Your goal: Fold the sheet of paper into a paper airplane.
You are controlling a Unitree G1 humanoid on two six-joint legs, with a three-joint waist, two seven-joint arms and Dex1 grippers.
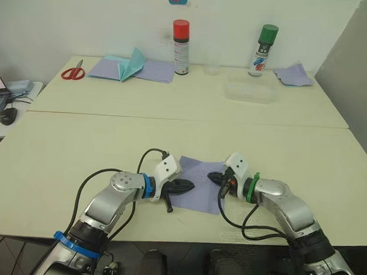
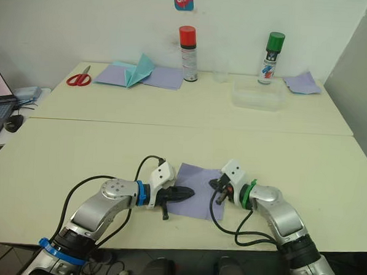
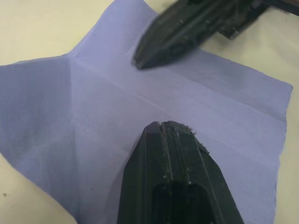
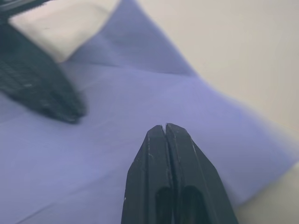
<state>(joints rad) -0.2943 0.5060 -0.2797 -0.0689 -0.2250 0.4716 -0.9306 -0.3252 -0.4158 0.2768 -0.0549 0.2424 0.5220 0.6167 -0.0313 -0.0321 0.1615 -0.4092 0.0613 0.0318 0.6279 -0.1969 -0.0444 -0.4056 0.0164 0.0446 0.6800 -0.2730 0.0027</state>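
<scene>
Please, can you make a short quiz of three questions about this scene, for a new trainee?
1. True or false: the sheet of paper lies unfolded on the table.
2. What colour is the cap of the left spray can: A green, B red, C blue?
3. How do the jaws of the left gripper and the right gripper stand?

Key: 1 true, flat with creases. 2 B. 3 Both shut, tips over the sheet from opposite sides.
</scene>
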